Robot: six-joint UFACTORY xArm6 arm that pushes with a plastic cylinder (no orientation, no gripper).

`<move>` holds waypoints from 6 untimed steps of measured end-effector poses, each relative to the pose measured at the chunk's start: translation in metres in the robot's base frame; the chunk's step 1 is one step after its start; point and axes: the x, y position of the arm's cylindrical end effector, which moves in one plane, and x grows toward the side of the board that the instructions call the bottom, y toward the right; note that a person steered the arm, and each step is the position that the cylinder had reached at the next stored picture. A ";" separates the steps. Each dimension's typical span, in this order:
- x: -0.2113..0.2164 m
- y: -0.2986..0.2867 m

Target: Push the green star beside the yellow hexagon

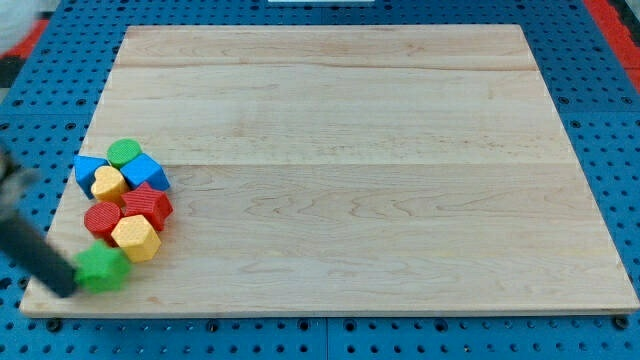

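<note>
Green star [102, 268] sits near the bottom left corner of the wooden board [380, 170]. It looks a bit blurry, so its points are hard to see. It is touching the yellow hexagon [136, 238], which is just above it and a little to the view's right.

My tip [68, 288] is right at the star's left side, touching it or almost touching it. The dark rod comes in from the view's left edge. It is only a rod, so it has no jaws to open or close and it holds nothing. It can only push.

I think the push is only just begun, because the star is still next to the hexagon. The next move should take the star away from the other blocks, toward the middle of the board. A hard push could knock the other blocks apart.

Those other blocks are all bunched up close together. There is a red block [103, 219], a second red block [148, 206], a yellow block [108, 184], a second yellow block, a blue block [89, 170], another blue block [147, 172], and a round green block [124, 152] at the top.

The blocks look bright, with small ridges on top. The board is pale wood with long lines in it.
</note>
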 end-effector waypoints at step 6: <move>-0.038 0.230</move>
